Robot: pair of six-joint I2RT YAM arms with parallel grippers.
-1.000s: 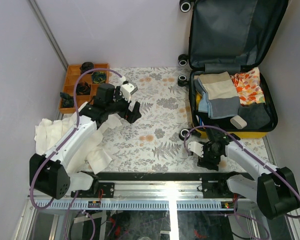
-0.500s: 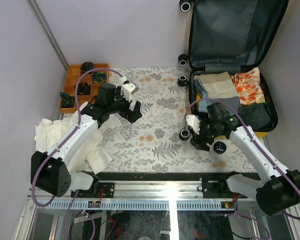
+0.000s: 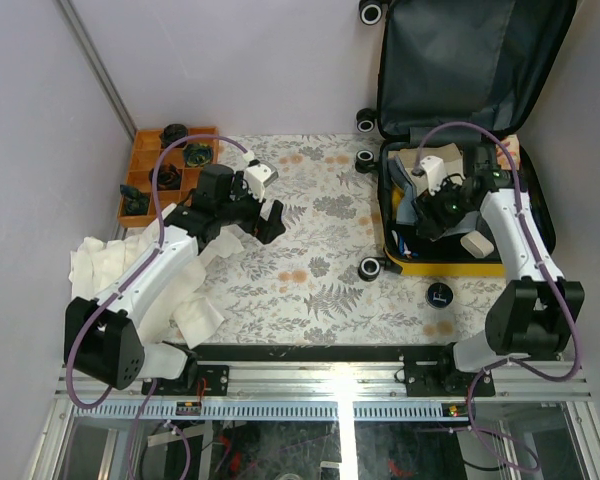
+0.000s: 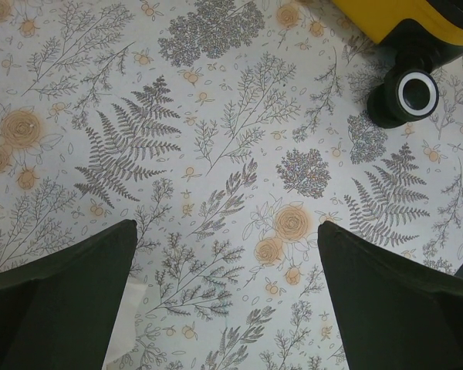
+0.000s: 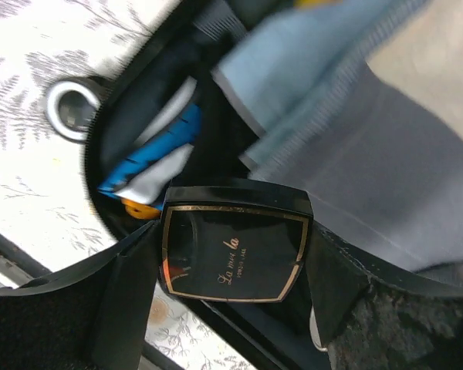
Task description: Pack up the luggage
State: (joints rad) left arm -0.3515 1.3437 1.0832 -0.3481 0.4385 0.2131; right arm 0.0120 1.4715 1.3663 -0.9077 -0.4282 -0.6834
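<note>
Lying open at the desk's (image 3: 320, 250) far right, luggage (image 3: 470, 70), long axis left-right, wheels (image 3: 366, 160) facing left toward bare desk, lid upright against rear wall, right gripper (image 3: 440, 207) jaws pinching black square case (image 5: 235, 245) above folded clothes (image 3: 450, 185), left gripper (image 4: 228, 262) jaws spread.

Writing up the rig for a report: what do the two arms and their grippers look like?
The left arm and right arm both have white link shells, black joints and a purple cable looping alongside. The fingers are broad, flat and matte black.
</note>
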